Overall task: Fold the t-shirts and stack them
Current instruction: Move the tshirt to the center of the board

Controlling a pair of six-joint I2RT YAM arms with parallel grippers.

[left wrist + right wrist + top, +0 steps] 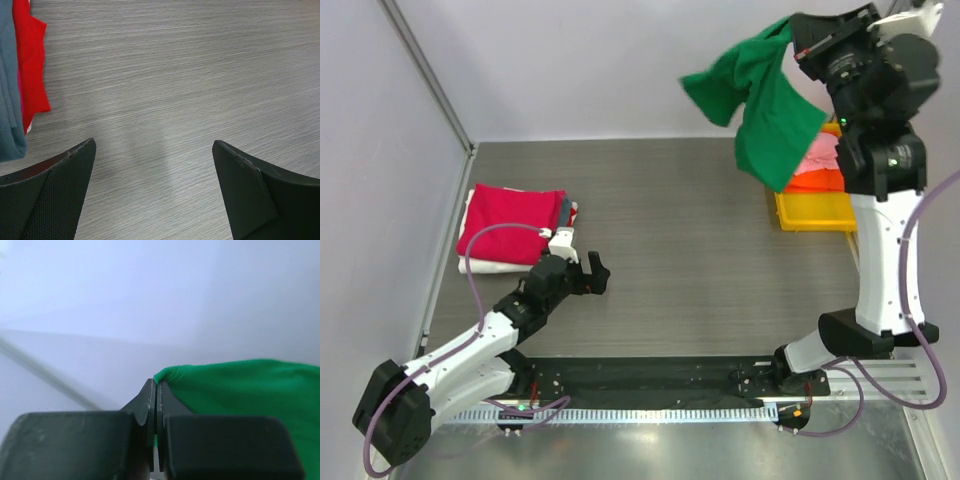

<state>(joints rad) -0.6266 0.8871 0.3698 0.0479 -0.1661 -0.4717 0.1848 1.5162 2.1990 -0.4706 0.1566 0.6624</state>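
Note:
My right gripper (798, 40) is raised high at the back right, shut on the edge of a bright green t-shirt (760, 100) that hangs down from it above the tray. In the right wrist view the jaws are pressed together on the green cloth (240, 390). A folded stack lies at the left: a crimson shirt (512, 222) on top, grey (565, 212), red and white (480, 265) edges showing beneath. My left gripper (595, 274) is open and empty low over the table, right of that stack. The left wrist view shows the grey (9, 90) and red (32, 65) edges.
A yellow plastic tray (812, 213) stands at the right edge, holding pink (820, 152) and orange (817, 181) shirts, partly hidden by the green one. A grey wood-grain table (680, 250) spans the middle. Walls close the left and back.

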